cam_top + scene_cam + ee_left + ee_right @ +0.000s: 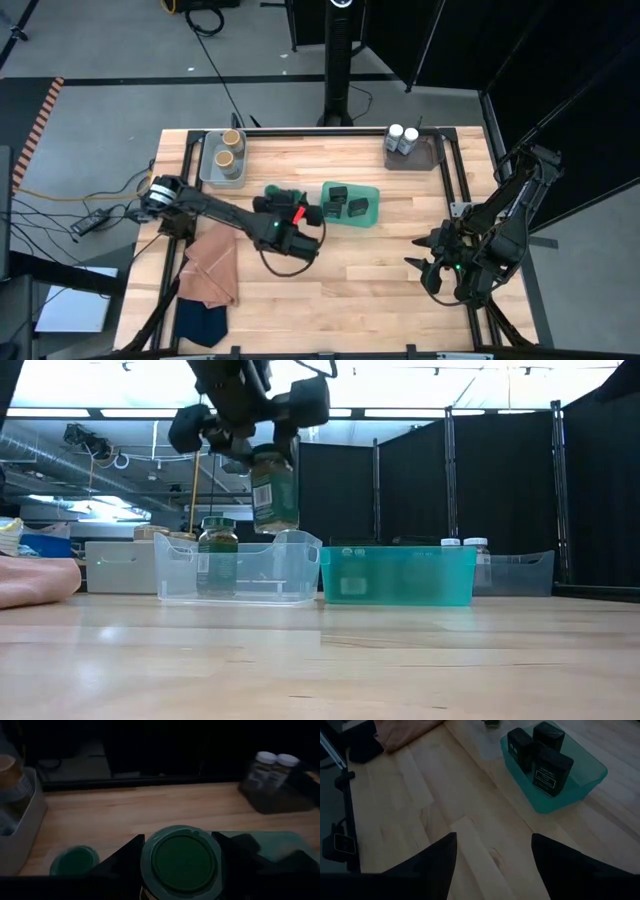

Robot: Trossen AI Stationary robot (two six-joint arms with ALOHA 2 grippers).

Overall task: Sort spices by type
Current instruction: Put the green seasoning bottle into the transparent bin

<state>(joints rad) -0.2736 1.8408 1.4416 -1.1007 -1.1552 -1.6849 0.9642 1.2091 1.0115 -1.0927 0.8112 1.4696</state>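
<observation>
My left gripper [291, 216] is shut on a green-lidded spice jar [275, 490] and hangs over a clear tray [290, 570]. A second green-lidded jar [217, 546] stands upright inside that tray. Beside it, a teal tray [368, 192] holds three dark tins [540, 752]. Two tan-lidded jars [228, 148] stand in a grey tray [208, 170] at the far left. Two white-lidded jars [403, 137] stand in a dark tray [432, 155] at the far right. My right gripper [432, 268] waits open near the table's right edge. My left gripper pinches the green-lidded jar by its top, just under the lid [180, 860], one finger [125, 857] on each side. The fingers come in from the near side, closer to level than to straight down. The jar hangs about upright below them, lifted clear above the clear tray.
A folded orange cloth [212, 268] and a navy cloth [200, 325] lie at the near left corner. A metal frame [455, 170] borders the table. Bare wood stretches across the near middle, between the trays and my right gripper.
</observation>
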